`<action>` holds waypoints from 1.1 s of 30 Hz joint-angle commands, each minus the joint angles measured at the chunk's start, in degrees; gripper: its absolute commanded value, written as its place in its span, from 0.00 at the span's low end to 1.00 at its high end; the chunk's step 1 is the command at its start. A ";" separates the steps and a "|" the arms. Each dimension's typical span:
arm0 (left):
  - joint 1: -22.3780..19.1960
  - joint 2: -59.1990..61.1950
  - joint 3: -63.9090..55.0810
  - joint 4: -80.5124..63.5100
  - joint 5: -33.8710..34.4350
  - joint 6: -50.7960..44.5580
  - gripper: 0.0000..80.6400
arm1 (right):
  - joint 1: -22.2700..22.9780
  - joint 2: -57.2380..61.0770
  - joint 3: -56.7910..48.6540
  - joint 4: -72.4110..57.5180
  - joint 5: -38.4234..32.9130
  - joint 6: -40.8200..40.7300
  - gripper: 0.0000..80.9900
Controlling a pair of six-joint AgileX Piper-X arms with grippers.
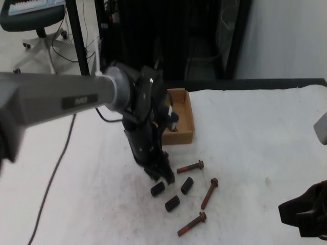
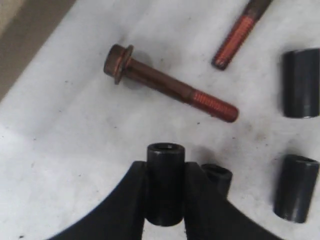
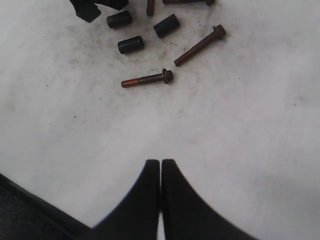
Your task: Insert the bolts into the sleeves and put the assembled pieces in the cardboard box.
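Observation:
My left gripper is shut on a black sleeve, which stands on end between the fingers with its bore showing. A rusty bolt lies just beyond it on the white cloth. In the high view the left gripper hangs low over the parts, where three loose sleeves and three bolts are scattered. The cardboard box sits behind that arm. My right gripper is shut on nothing, hovering over bare cloth, well short of the nearest bolt.
Two more sleeves lie beside the held one, and a third peeks out behind a finger. The white cloth covers the bench. A cable runs across its left part. The right gripper is at the near right corner.

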 commanded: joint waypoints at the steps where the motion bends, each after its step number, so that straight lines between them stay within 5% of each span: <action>1: 0.86 -4.82 -0.46 -1.83 1.01 0.42 0.00 | -0.23 -0.50 0.10 -1.42 -1.44 -1.65 0.01; 7: 5.08 -16.20 -0.46 -4.14 3.55 -0.14 0.00 | -0.23 -0.05 0.10 -11.02 -3.55 -1.43 0.01; 12: 10.14 -27.13 3.30 -4.18 17.79 -6.41 0.00 | -0.23 3.12 -0.01 -16.28 -6.82 -0.12 0.01; 20: 14.62 -60.76 34.49 -17.36 28.45 -13.09 0.00 | -0.23 13.88 -1.65 -23.09 -10.28 -0.12 0.01; 29: 15.94 -90.05 71.68 -62.91 23.58 -42.70 0.00 | 1.12 30.94 -8.94 -25.70 -12.55 -3.40 0.01; 33: 15.94 -93.98 77.58 -61.74 23.11 -43.85 0.00 | 4.05 39.03 -14.99 -25.79 -12.37 -4.41 0.24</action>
